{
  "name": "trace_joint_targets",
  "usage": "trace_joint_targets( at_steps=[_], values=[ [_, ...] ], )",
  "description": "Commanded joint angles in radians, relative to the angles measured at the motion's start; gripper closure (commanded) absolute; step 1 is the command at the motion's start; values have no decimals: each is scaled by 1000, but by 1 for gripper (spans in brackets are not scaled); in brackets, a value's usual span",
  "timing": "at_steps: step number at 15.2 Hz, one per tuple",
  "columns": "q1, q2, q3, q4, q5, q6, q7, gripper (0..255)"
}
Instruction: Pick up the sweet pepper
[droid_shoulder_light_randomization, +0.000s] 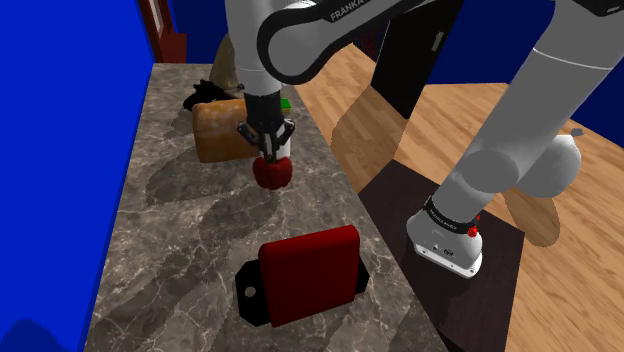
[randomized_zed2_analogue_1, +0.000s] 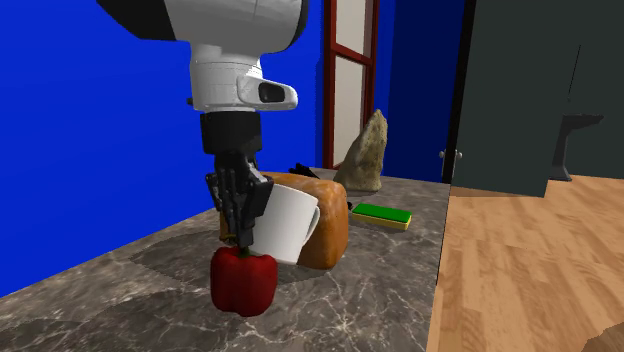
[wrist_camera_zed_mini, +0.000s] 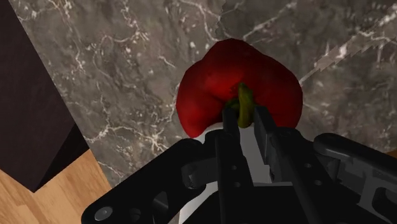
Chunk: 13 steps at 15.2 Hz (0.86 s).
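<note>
The sweet pepper (droid_shoulder_light_randomization: 271, 173) (randomized_zed2_analogue_1: 243, 283) (wrist_camera_zed_mini: 216, 83) is red with a short green stem (wrist_camera_zed_mini: 244, 107). It is on the dark marble counter (droid_shoulder_light_randomization: 170, 230), in front of an orange-brown loaf. My gripper (droid_shoulder_light_randomization: 266, 150) (randomized_zed2_analogue_1: 238, 235) (wrist_camera_zed_mini: 245, 121) comes straight down onto its top. In the wrist view the two black fingers (wrist_camera_zed_mini: 227, 130) stand close together with the stem clasped between them. Whether the pepper rests on the counter or hangs just above it, I cannot tell.
A white mug (randomized_zed2_analogue_1: 285, 225) lies tipped against the loaf (droid_shoulder_light_randomization: 216, 131) (randomized_zed2_analogue_1: 327, 235), right beside the gripper. A green sponge (randomized_zed2_analogue_1: 381, 214) and a grey rock (randomized_zed2_analogue_1: 365, 155) lie farther back. A red block on a black base (droid_shoulder_light_randomization: 310, 272) sits nearer the stand (droid_shoulder_light_randomization: 446, 241).
</note>
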<state>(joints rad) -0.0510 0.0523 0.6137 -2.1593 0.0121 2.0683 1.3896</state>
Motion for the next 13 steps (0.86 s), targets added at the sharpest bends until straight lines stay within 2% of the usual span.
trace_joint_targets(
  at_steps=[1, 11, 13],
  values=[
    [-2, -17, 0, 11, 10, -25, -7, 255],
    [-8, -81, -5, 90, 46, -157, -32, 255],
    [-8, -81, -5, 91, 47, -159, -32, 255]
  ],
)
